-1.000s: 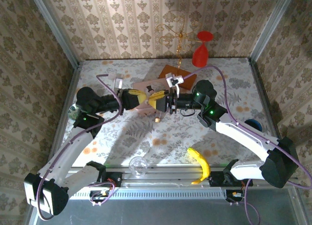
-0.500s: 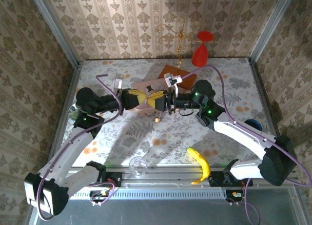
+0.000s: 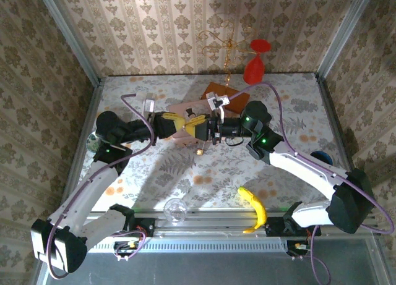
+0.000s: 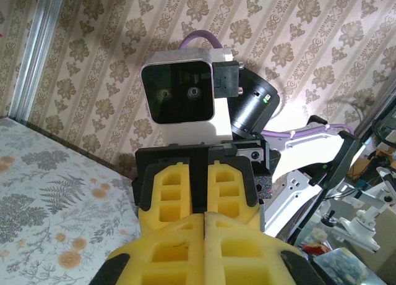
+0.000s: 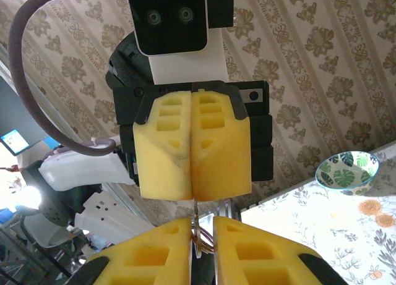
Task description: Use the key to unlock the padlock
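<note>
My left gripper [image 3: 182, 120] and right gripper [image 3: 210, 129] meet tip to tip above the middle of the table. In the right wrist view the left gripper [image 5: 193, 197] has its yellow pads pressed together, and a thin metal key [image 5: 195, 206] sticks out from between them. That blade runs down into my right gripper [image 5: 201, 223], whose jaws stand a narrow slit apart with a wire key ring [image 5: 205, 240] caught between them. A tiny brass-gold padlock [image 3: 199, 151] shows just below the grippers. I cannot tell whether it hangs or lies on the cloth.
A pink box [image 3: 183, 114] and a brown board [image 3: 230, 94] lie under and behind the grippers. A red goblet [image 3: 255, 62] and a gold wire stand [image 3: 226, 47] are at the back. A banana [image 3: 253, 208], a glass [image 3: 175, 209] and a patterned bowl [image 3: 320, 156] sit nearer.
My right gripper has edged left towards the left gripper and its jaws have narrowed. The left arm has stayed still.
</note>
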